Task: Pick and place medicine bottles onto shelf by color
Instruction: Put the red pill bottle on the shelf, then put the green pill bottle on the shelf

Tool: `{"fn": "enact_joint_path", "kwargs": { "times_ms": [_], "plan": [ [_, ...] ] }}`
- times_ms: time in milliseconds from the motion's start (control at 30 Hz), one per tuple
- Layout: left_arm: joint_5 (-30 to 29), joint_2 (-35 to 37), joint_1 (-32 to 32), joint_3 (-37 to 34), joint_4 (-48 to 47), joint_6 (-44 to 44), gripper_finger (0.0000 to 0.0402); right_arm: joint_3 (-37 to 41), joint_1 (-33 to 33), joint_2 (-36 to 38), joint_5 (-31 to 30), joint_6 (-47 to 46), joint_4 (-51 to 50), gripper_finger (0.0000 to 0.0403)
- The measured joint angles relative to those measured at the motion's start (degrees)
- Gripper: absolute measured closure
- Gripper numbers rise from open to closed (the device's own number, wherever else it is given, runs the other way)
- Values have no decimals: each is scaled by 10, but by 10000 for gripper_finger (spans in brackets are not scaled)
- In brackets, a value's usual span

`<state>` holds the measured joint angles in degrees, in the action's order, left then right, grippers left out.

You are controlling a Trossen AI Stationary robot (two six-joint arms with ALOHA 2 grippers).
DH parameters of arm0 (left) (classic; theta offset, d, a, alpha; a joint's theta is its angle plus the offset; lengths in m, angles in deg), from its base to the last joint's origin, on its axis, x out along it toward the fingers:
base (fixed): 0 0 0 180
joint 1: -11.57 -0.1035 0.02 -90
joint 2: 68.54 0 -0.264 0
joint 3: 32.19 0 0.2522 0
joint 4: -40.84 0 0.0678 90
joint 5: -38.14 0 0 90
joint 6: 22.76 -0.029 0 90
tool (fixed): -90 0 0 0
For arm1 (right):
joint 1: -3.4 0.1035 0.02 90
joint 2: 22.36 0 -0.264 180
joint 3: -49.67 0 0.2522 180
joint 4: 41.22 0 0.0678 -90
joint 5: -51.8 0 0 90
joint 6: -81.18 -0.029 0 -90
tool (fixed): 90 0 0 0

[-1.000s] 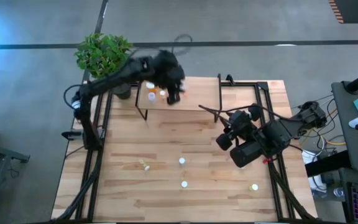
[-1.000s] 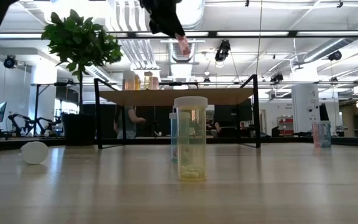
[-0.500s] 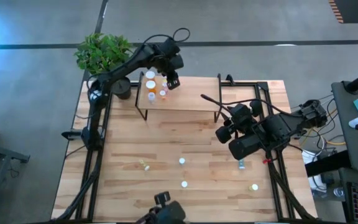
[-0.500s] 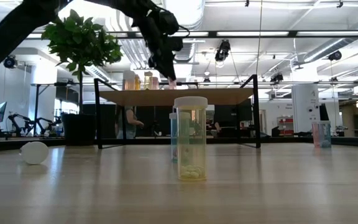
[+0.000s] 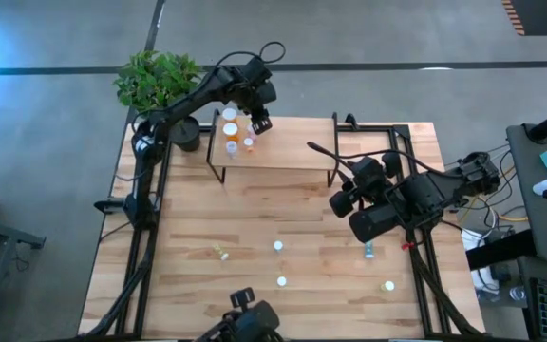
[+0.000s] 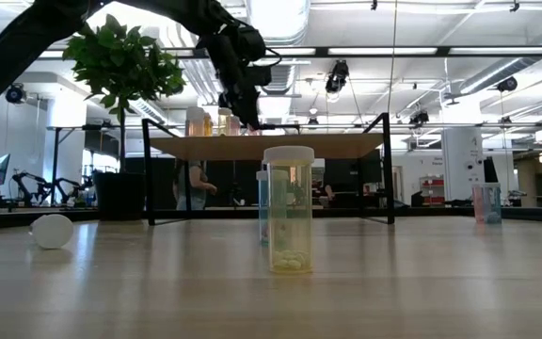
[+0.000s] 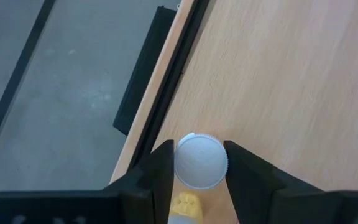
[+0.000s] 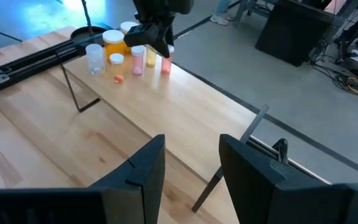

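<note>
The shelf (image 5: pixel 288 147) stands at the table's far side, and several medicine bottles (image 5: pixel 230 130) stand on its left end. My left gripper (image 5: pixel 259 120) is over the shelf's far edge, beside them, shut on a white-capped bottle (image 7: pixel 201 160) with a pink body. The high view hides that bottle under the gripper. My right gripper (image 8: pixel 191 168) is open and hovers right of the table's middle, pointing at the shelf. More bottles stand on the tabletop: a yellow one (image 6: pixel 289 209), a blue one (image 5: pixel 369 250), and one lying on its side (image 5: pixel 219 252). My left gripper pinches the bottle's round white cap (image 7: pixel 191 163) between its two fingers (image 7: pixel 160 168), one on each side of the rim. The fingers come from above, pointing down, and the bottle is upright below them. Whether its base stands on the shelf board does not show.
A potted plant (image 5: pixel 157 81) stands off the table's far-left corner, close to the left arm. The shelf's right half (image 8: pixel 191 106) is bare wood. Loose bottles (image 5: pixel 281 281) dot the near half of the table. Black frame rails run along both table sides.
My left gripper has carried the bottle from over the shelf's front part toward the far edge and down to the shelf's level, then nearly stopped. My right arm has drawn a little toward the far edge, uncovering the blue bottle.
</note>
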<state>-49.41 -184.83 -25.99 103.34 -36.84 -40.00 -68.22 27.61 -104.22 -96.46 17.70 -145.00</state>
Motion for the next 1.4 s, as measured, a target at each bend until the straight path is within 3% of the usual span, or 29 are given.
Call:
{"fn": "enact_joint_path", "kwargs": {
  "times_ms": [633,1100,1400],
  "plan": [
    [-18,4,13,16,4,4,178,0,0,0,2,1,1,259],
    [-81,99,82,85,10,53,172,0,-13,1,22,56,3,259],
    [3,152,187,77,-4,170,172,0,-13,2,32,95,3,259]
  ]
}}
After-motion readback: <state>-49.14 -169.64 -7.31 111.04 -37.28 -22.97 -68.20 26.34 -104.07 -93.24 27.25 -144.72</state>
